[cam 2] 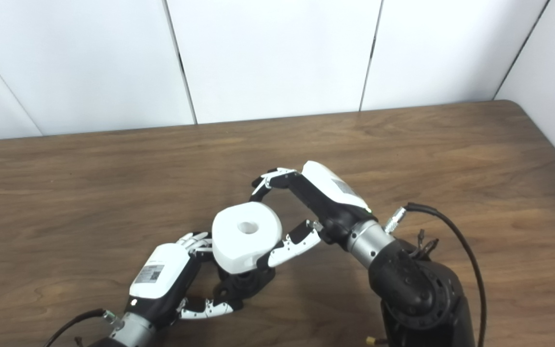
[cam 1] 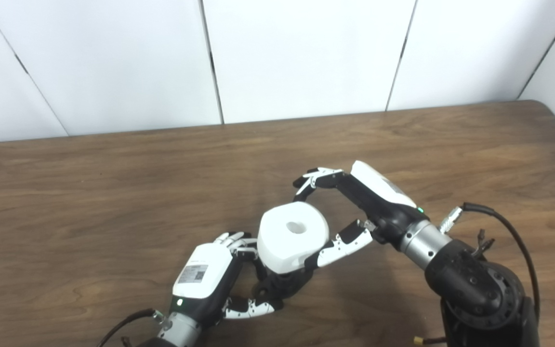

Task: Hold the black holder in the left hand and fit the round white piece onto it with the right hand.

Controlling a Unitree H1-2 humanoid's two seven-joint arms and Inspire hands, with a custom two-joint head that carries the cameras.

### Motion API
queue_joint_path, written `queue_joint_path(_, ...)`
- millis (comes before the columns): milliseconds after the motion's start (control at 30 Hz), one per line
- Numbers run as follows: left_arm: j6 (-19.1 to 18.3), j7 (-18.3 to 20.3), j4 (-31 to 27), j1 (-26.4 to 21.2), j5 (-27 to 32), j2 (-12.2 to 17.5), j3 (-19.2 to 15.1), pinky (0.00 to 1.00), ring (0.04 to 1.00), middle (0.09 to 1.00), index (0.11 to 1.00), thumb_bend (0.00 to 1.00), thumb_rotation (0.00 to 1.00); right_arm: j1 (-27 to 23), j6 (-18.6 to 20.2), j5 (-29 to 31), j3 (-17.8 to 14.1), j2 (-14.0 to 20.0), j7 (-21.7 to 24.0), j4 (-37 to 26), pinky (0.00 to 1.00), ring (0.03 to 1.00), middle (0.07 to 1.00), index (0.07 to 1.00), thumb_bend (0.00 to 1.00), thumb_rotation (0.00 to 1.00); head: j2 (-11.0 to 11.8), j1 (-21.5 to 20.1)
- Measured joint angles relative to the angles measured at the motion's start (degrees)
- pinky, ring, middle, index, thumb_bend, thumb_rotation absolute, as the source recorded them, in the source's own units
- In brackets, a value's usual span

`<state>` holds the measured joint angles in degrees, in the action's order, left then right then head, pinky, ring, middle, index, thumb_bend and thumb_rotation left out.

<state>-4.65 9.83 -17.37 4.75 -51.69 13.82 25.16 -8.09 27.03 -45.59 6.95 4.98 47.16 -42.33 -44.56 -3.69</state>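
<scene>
Left hand (cam 1: 205,277) clamped on black holder (cam 1: 277,286) on the bench (cam 1: 89,202); round white piece (cam 1: 292,236) is just above holder, right hand (cam 1: 354,207) fingers spread around it, grip unclear.

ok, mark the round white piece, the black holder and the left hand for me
round white piece (cam 1: 287,241): left eye view, on its top face beside the centre hole.
black holder (cam 1: 281,284): left eye view, on the dark base showing under the white piece.
left hand (cam 2: 159,277): right eye view, on the white back cover.
</scene>
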Motion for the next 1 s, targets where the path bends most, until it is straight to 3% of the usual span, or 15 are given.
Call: queue_joint_path(1000,-0.24,-0.40,0.44,-0.31,-0.31,-0.34,0.35,0.91,0.880,0.792,0.489,0.52,0.05,2.83,-0.63,1.39,6.35,4.39,-8.27,3.73,0.85,0.909,0.809,0.482,0.52,0.13,-0.17,0.18)
